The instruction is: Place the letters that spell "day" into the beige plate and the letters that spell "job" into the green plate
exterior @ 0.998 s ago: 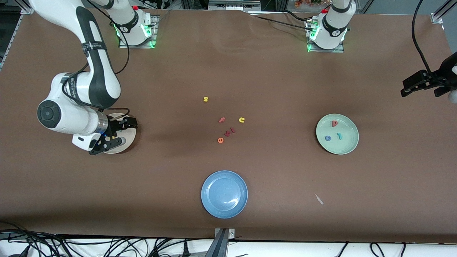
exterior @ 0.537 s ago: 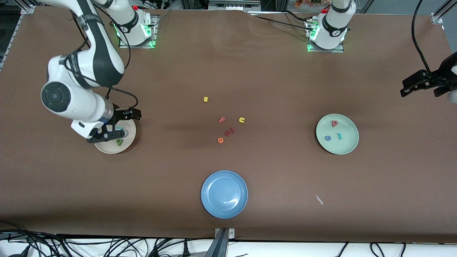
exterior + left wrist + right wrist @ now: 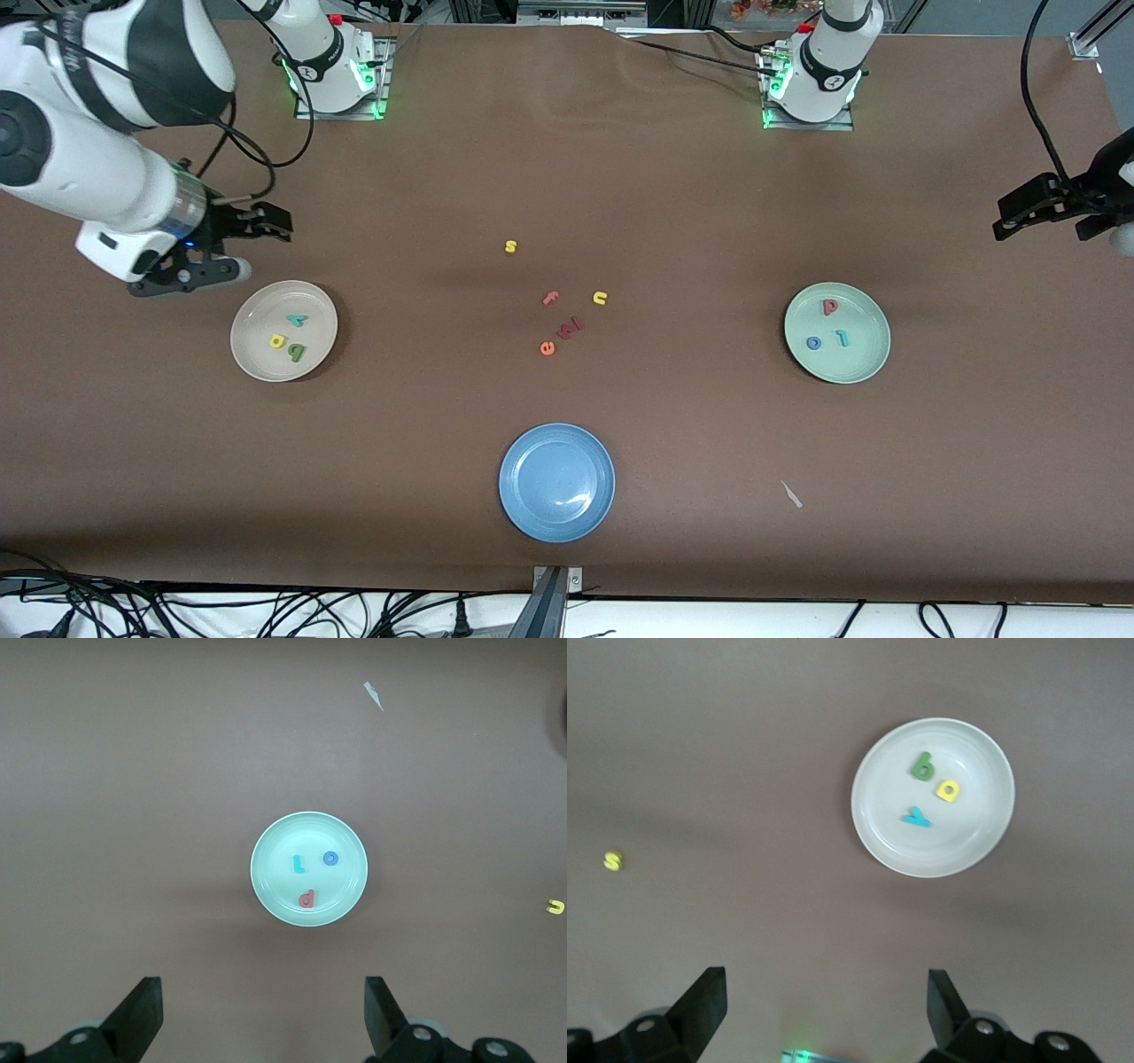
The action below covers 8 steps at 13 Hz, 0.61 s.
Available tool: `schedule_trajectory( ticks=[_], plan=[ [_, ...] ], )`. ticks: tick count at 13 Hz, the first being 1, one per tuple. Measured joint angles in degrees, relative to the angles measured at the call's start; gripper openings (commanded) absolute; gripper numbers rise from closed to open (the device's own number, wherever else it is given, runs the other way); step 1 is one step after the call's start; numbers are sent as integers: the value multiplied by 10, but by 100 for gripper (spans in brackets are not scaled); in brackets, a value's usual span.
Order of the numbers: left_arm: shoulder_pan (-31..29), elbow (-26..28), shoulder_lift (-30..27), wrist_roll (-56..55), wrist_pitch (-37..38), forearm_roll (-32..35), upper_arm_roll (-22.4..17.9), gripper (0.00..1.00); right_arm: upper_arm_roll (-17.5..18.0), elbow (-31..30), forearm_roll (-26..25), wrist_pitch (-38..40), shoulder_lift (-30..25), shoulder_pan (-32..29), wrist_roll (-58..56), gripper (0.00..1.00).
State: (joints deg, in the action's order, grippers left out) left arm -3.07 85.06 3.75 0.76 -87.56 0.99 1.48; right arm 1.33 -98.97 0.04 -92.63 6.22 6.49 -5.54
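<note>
The beige plate [image 3: 283, 343] sits toward the right arm's end of the table, round, shallow and plain. In it lie three small foam letters close together without touching: a teal Y shape [image 3: 297, 320], a yellow looped letter [image 3: 278, 340] and a green looped letter [image 3: 297, 353]. The right wrist view shows the same three inside the plate's rim.

The green plate [image 3: 837, 332] sits toward the left arm's end, pale mint and of the same size. It holds a pink-red letter with a loop and stem [image 3: 830, 307], a blue ring [image 3: 813, 343] and a teal hooked letter [image 3: 842, 338], each apart from the others.

Between the two plates, loose letters lie on the brown table [image 3: 567, 177]: a yellow s [image 3: 510, 246], a pink f [image 3: 550, 299], a yellow u [image 3: 600, 298], an orange e [image 3: 547, 348] and dark red pieces [image 3: 570, 328] just beside the e. A blue plate [image 3: 556, 481] lies nearer to the front camera than these letters, with nothing in it. A small pale scrap [image 3: 791, 494] lies on the table nearer to the camera than the green plate.

The right gripper [image 3: 221, 251] hangs over bare table just beside the beige plate, its jaws spread wide and holding nothing. The left gripper [image 3: 1050, 213] hangs at the table's edge at the left arm's end, jaws also wide apart and empty; that arm waits.
</note>
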Motion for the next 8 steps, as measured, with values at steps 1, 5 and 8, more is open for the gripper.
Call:
schedule_trajectory(
  ticks=[1,5,8],
  plan=[
    [0,0,0,0,0,0,0,100,-12,3,-3,5,0,0,-18,100],
    [0,0,0,0,1,0,0,100,-22,33,-16,22,-4,0,-27,100],
    [1,0,0,0,6,0,3,100,-33,37,-16,22,-9,-1,-19,100]
  ],
)
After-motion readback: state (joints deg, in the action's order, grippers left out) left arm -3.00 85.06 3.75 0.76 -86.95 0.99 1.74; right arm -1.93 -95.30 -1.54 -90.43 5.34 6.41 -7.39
